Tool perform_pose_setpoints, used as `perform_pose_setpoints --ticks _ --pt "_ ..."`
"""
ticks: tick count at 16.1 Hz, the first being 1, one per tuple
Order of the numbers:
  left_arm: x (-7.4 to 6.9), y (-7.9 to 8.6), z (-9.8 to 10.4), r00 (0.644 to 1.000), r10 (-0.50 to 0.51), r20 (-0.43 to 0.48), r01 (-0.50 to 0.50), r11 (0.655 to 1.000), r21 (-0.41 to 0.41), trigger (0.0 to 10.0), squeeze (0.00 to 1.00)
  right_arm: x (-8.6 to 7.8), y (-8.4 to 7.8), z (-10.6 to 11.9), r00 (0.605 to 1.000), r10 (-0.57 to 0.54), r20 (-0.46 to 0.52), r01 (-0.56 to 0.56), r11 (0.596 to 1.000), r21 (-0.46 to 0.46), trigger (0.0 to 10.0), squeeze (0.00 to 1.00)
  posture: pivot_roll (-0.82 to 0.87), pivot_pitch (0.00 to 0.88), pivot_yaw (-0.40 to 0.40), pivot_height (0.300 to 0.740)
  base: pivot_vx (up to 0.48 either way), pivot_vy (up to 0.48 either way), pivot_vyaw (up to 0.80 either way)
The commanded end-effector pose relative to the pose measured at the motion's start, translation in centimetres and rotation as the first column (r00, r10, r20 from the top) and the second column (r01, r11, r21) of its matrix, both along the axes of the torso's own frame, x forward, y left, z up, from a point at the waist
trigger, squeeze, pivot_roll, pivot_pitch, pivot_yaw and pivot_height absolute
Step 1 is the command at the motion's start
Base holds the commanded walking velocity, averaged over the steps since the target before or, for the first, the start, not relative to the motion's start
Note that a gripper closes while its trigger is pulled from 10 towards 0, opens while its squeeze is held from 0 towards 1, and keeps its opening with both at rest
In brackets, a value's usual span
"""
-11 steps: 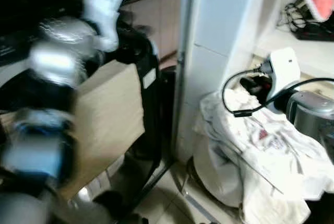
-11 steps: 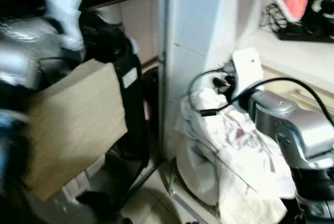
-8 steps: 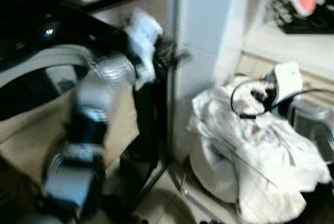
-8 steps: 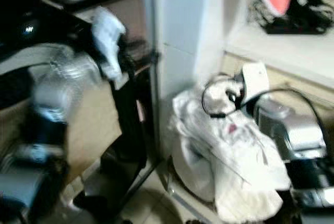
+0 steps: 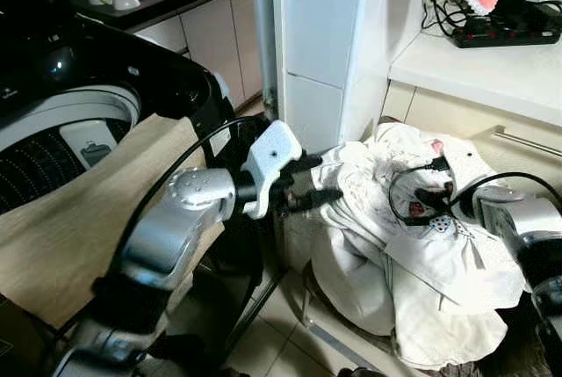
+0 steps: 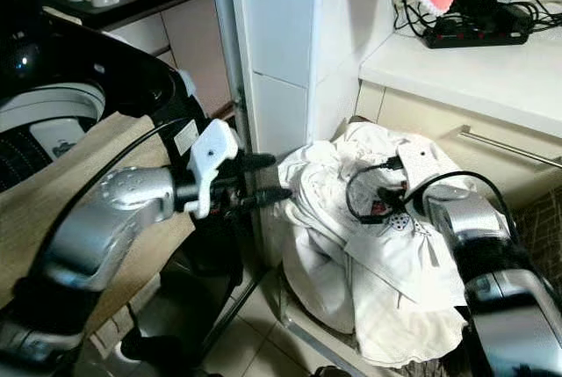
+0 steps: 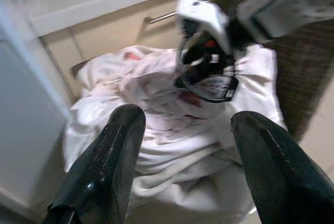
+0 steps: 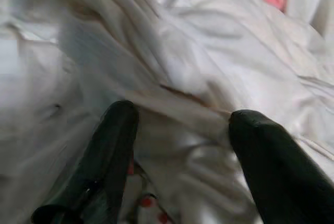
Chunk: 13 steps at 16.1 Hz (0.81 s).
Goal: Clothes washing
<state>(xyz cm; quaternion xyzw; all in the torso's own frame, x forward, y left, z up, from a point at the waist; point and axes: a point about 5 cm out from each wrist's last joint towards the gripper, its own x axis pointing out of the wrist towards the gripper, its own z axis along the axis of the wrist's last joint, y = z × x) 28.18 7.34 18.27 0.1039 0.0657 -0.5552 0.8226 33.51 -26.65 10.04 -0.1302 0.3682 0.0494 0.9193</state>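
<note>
Swung down from the washer [image 5: 53, 131], your left gripper [image 5: 320, 179] reaches wide-open for the white laundry [image 5: 386, 245] (right gripper [image 8: 177, 145] spread there too); next, grasp.

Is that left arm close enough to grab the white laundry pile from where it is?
Probably yes. The left gripper is open, its fingertips at the near edge of the white laundry, with nothing between them. The right gripper is also open, down on the pile.
</note>
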Motion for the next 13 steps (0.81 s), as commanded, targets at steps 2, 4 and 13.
perform_pose_setpoints --ticks 2,4,13 --pt "-1.2 0.0 -0.4 0.997 -0.067 -0.041 0.069 0.997 0.036 10.0 0.0 0.1 0.1 -0.4 0.997 0.019 -0.076 -0.021 0.999 -0.032 10.0 0.0 -0.05 0.029 0.071 0.74 0.0 0.0 0.0" --pt "-1.3 0.0 -0.3 0.997 -0.068 -0.042 0.07 0.997 0.037 10.0 0.0 0.1 0.0 -0.7 0.995 0.021 -0.102 -0.024 0.999 -0.024 8.1 0.0 -0.05 0.026 0.071 0.74 0.0 0.0 0.0" --pt "-2.1 0.1 -0.5 0.99 -0.107 -0.091 0.114 0.991 0.066 10.0 0.0 0.5 -0.1 -0.5 0.991 0.055 -0.122 -0.058 0.998 -0.022 0.0 0.0 -0.05 0.005 0.066 0.74 0.0 0.0 0.0"
